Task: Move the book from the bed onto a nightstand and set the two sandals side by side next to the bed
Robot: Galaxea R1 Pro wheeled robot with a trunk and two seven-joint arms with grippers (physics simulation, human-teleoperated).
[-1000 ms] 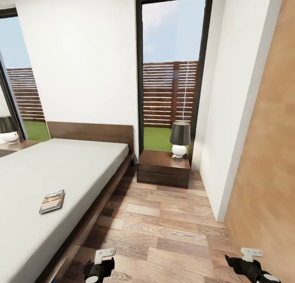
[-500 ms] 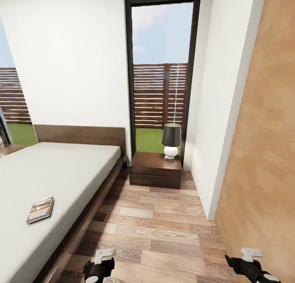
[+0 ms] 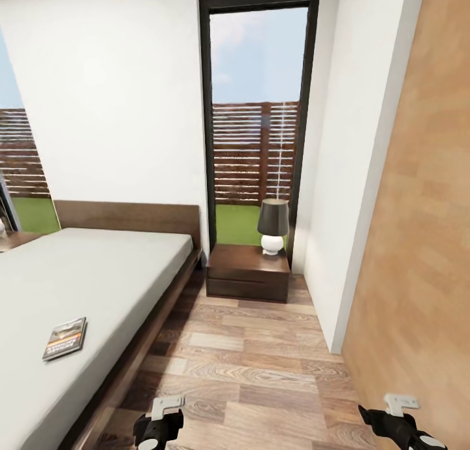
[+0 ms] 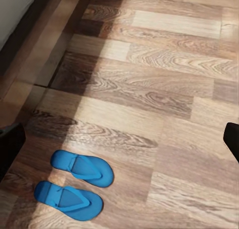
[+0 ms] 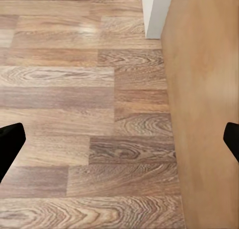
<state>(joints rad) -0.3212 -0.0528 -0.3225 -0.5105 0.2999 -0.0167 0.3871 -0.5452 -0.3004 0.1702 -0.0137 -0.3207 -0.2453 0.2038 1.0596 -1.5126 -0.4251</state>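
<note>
Standing in the aisle between the bed point(image 3: 91, 274) and a wood-panelled wall point(image 3: 424, 254), we find both arms carried low and idle, which suits a machine in transit rather than one at work. The left tool point(image 3: 158, 419) and the right tool point(image 3: 391, 416) sit at the lower edge of the head view, each with its fingers spread wide apart and nothing between them; the wrist views confirm this, with dark fingertips at opposite edges and bare floor point(image 5: 74, 114) in the gap.

The book point(image 3: 65, 338) lies flat on the light-grey mattress, near the bed's aisle-side edge, apart from both tools. It is thin, with a glossy cover banded in grey, white and orange. Its position near the edge should, in our judgement, allow a reach from the aisle.

The nightstand point(image 3: 248, 270) stands beside the headboard under the tall window, carrying a dark-shaded lamp point(image 3: 273, 227); a bare part of its top remains for the book.

The two sandals point(image 4: 74, 184) lie on the floor close to the bed frame, seen in the left wrist view. They are bright blue, sole-down, roughly parallel and just beside one another, so that part appears settled.
</note>
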